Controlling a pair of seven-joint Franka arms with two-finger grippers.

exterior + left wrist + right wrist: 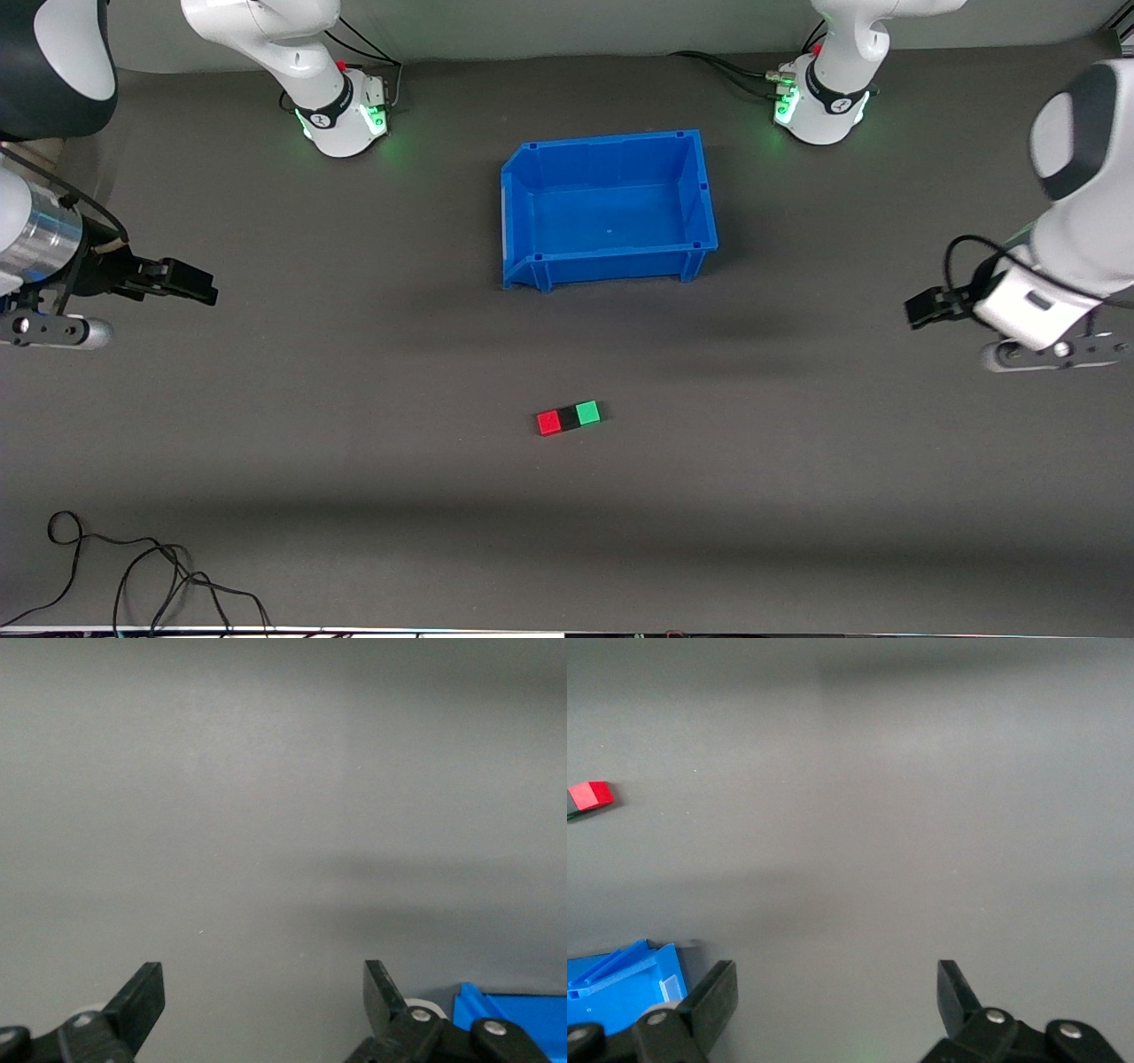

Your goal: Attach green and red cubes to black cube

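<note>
**Trainee:** What is the step in hand?

**Operator:** I judge the assembly complete. The red cube (548,423), the black cube (569,417) and the green cube (587,412) lie in one row, touching, black in the middle, on the grey mat (354,461). The row sits nearer the front camera than the blue bin (523,230). What I have left is verification and standby.

**Trainee:** How do I do that well?

**Operator:** I hold both arms clear and check that no gap shows between faces. In the front view I see none. Do not nudge the row; a sideways touch could break the joint.

**Trainee:** State of the tools?

**Operator:** The left gripper (266,992) is released, fingers spread wide, nothing between them; it hangs over bare mat at the left arm's end of the table. The right gripper (837,992) is likewise released and empty, over the mat at the right arm's end.

**Trainee:** Where are the cubes relative to them?

**Operator:** Well apart from both, roughly midway between the two. The red cube and part of the black one show in the right wrist view; the left wrist view shows none.
</note>
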